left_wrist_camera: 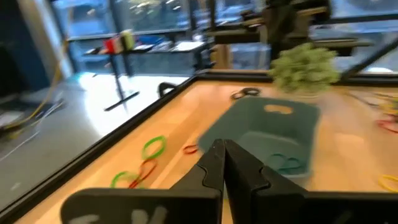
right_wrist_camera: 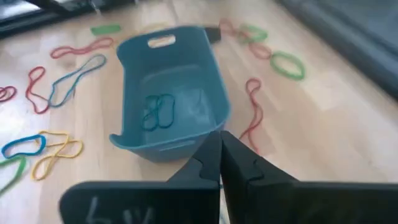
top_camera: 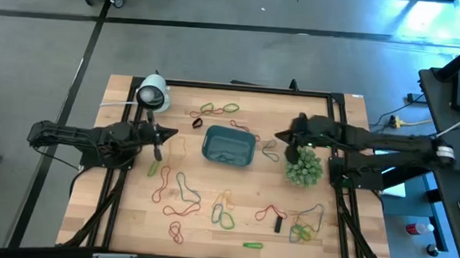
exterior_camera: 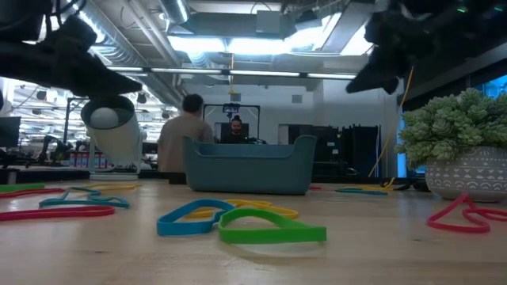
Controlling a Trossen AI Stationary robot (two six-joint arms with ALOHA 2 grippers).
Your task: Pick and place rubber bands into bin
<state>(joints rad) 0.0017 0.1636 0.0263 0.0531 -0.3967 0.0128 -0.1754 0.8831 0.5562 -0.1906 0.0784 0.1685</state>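
The blue-teal bin [top_camera: 229,146] stands at mid-table, with a blue-green band [right_wrist_camera: 158,112] lying inside it. Many rubber bands lie flat on the wood: red and blue ones [top_camera: 182,192], yellow and green ones [top_camera: 225,217], green and red ones [top_camera: 219,108] by the far edge, and a green one [exterior_camera: 269,231] close to the low camera. My left gripper [top_camera: 159,143] hovers left of the bin, shut and empty [left_wrist_camera: 220,152]. My right gripper [top_camera: 281,138] hovers just right of the bin, above its rim, also shut and empty [right_wrist_camera: 219,146].
A spiky green plant [top_camera: 304,166] in a white pot sits under my right arm, right of the bin. A white dome-shaped object [top_camera: 153,93] stands at the far left corner. A small black block [top_camera: 278,224] lies near the front. People sit in the room beyond the table.
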